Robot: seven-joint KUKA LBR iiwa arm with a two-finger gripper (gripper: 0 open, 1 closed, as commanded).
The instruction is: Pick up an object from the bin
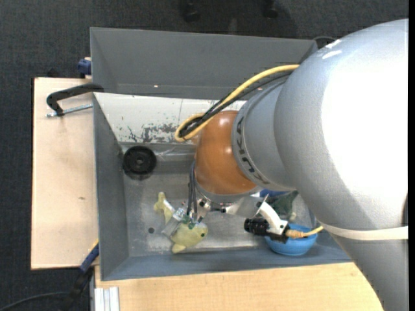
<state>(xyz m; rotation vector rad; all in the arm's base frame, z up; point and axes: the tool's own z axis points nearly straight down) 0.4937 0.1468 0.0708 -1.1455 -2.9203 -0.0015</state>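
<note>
Grey bin (110, 193). Pincer (190, 216) low over floor, just above pale yellow toy (188, 237) by near wall; apart or together, cannot tell. Black round disc (139, 161) far left. Blue bowl (292, 243) right corner.

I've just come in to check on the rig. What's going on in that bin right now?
A robot arm comes in from the right of the view, and its claw is low in the grey bin. The claw sits right over a pale yellow toy near the bin's lower wall. Whether it has gripped the toy cannot be told. A black round disc lies up and to the left. A blue bowl-shaped thing and a white and black piece sit at the lower right.
</note>
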